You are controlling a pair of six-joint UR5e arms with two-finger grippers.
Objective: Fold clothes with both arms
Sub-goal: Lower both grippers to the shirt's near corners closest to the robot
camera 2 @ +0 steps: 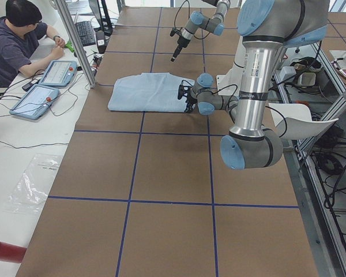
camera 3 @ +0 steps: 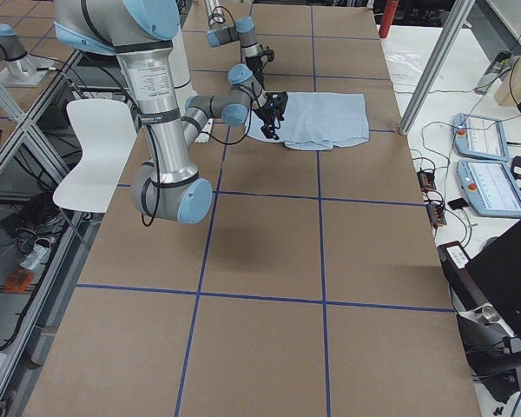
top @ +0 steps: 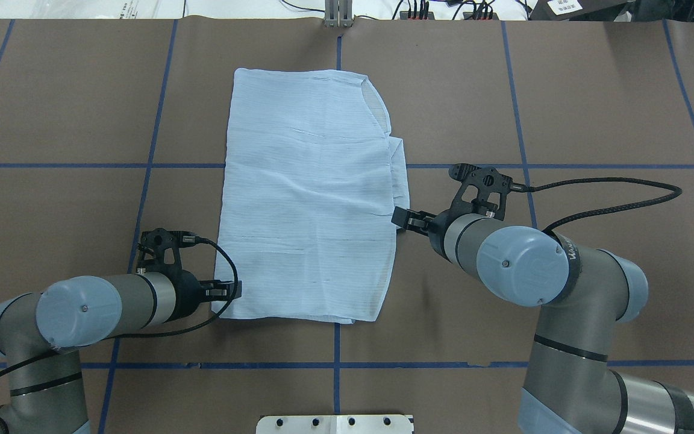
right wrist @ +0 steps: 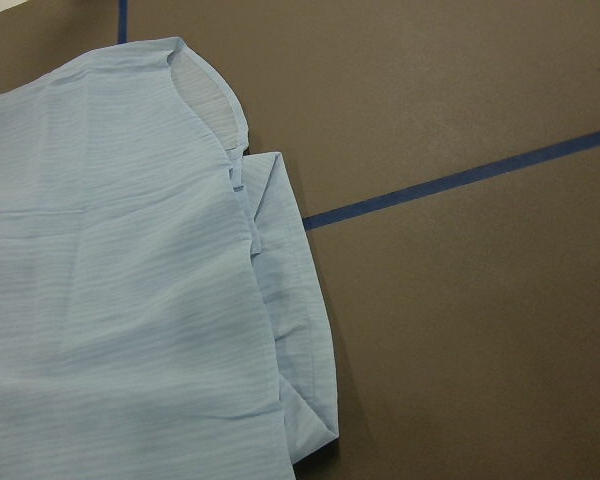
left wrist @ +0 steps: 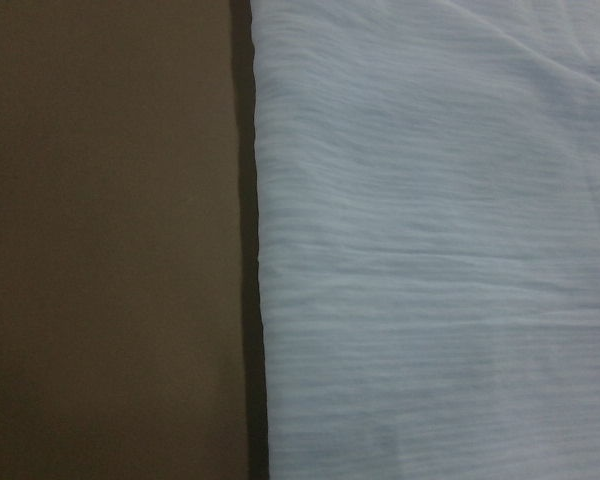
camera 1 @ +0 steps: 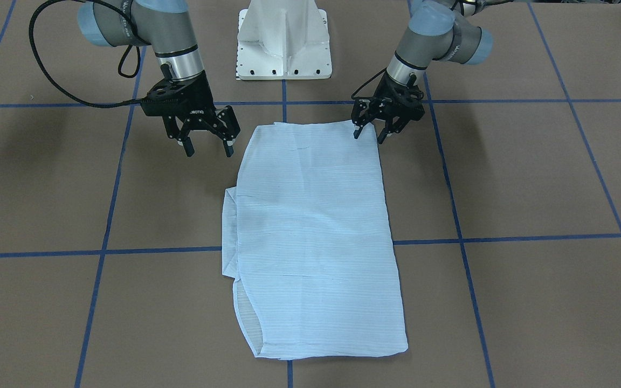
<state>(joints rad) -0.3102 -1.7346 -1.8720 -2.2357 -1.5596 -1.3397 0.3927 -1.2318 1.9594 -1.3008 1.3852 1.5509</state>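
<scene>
The light-blue striped shirt (camera 1: 310,231) (top: 308,199) lies flat on the brown table, folded into a long rectangle. A folded sleeve edge (top: 400,172) (right wrist: 290,300) pokes out along its side toward my right arm. My left gripper (camera 1: 370,133) (top: 226,291) is open and low at the shirt's near corner, one fingertip (camera 1: 357,132) on the cloth edge and the other off it. The left wrist view shows only the shirt (left wrist: 430,250) edge and table. My right gripper (camera 1: 208,146) (top: 404,218) is open and empty, hovering beside the shirt's opposite edge.
The white pedestal base (camera 1: 283,40) (top: 335,424) stands at the robot's side of the table. Blue tape lines (camera 1: 504,238) grid the brown surface. A person (camera 2: 17,40) sits at a side desk with tablets (camera 2: 49,83). A white chair (camera 3: 95,148) stands beside the table.
</scene>
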